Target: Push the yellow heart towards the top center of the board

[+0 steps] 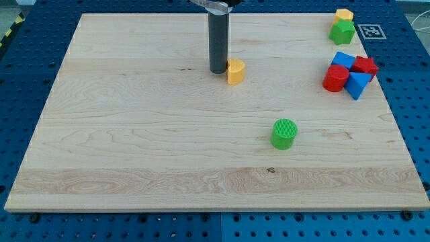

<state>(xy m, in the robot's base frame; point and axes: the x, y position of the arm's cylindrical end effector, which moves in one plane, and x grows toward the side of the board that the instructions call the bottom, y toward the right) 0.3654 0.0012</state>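
Note:
The yellow heart (236, 70) lies on the wooden board (134, 134) in the upper middle. My tip (218, 70) stands on the board just to the heart's left, touching or nearly touching it. The dark rod rises from there out of the view's top.
A green cylinder (284, 133) sits right of centre. At the right edge are a red cylinder (335, 78), a blue block (343, 60), a red block (366, 66) and a blue triangle (357, 85). In the top right corner are a yellow block (345, 15) and a green block (342, 31).

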